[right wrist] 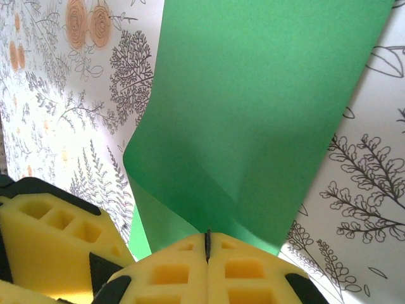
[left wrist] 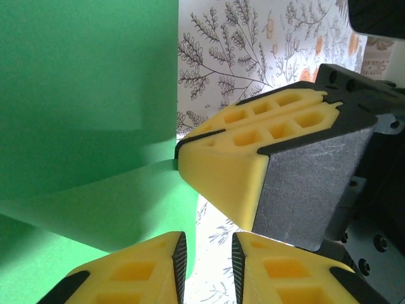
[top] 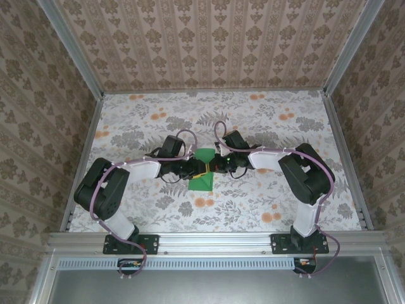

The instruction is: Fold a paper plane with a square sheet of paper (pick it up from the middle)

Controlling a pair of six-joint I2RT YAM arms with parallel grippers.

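right claw (right wrist: 207,248): yellow fingers pressed together with no gap, pinching an edge of the square sheet of paper (right wrist: 253,114)
left claw (left wrist: 209,263): narrow; its two yellow fingers stand a slit apart and the floral worktop shows through the gap; the sheet's edge runs just beside one finger, and i cannot tell whether it passes between them
where the sheet is: at the middle of the worktop (top: 285,126), between the two claws, seen from above as a bright green patch reaching a little toward the near edge
shape of the sheet: not flat; one green layer curves over another, with a soft rolled bend along one side in the right wrist view
claws to each other: tips close, facing one another across the sheet; in the left wrist view the right claw's tip touches the green edge
arms: both reach inward from their bases at the near edge, elbows out, meeting in the middle
worktop: white cloth with grey leaves and orange flowers
surroundings: patterned wallpaper walls (top: 209,44) on three sides
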